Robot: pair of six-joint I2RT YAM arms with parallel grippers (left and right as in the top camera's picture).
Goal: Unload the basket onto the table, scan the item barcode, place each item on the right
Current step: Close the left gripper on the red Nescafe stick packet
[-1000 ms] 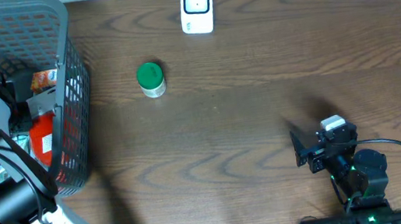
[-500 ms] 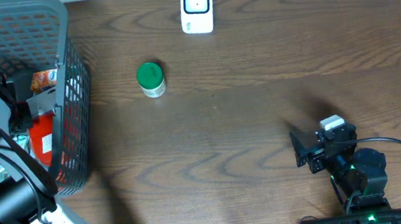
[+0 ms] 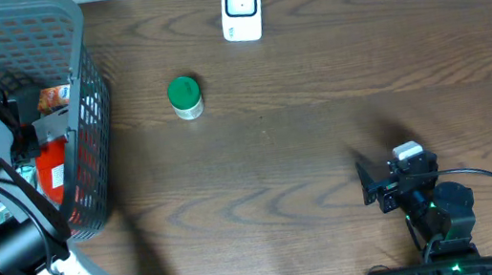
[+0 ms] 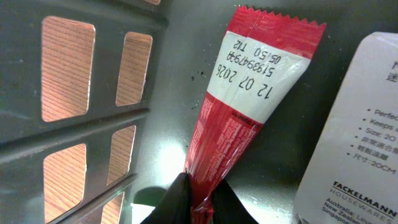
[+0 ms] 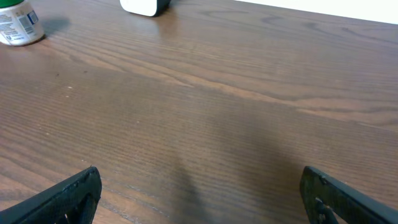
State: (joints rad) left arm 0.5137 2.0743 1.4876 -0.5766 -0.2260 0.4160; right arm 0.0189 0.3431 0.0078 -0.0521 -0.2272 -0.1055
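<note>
The lower end of the red packet (image 4: 239,118) hides between the jaws; the white card (image 4: 357,137) is cropped at right.

The packet (image 4: 239,106) is red and white, the basket (image 3: 94,101) grey lattice, the table (image 3: 318,98) brown wood-grain.

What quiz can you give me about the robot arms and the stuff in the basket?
1. True or false: the jaws of the left gripper are pinching the end of the red-and-white packet inside the grey basket.
2. Pick one: what colour is the lid of the small jar on the wooden table? A green, B blue, C yellow.
3. Fill the gap: the jaws of the right gripper stand wide ____ over the table, with nothing between them.

Key: 1 true. 2 A. 3 open.
</note>
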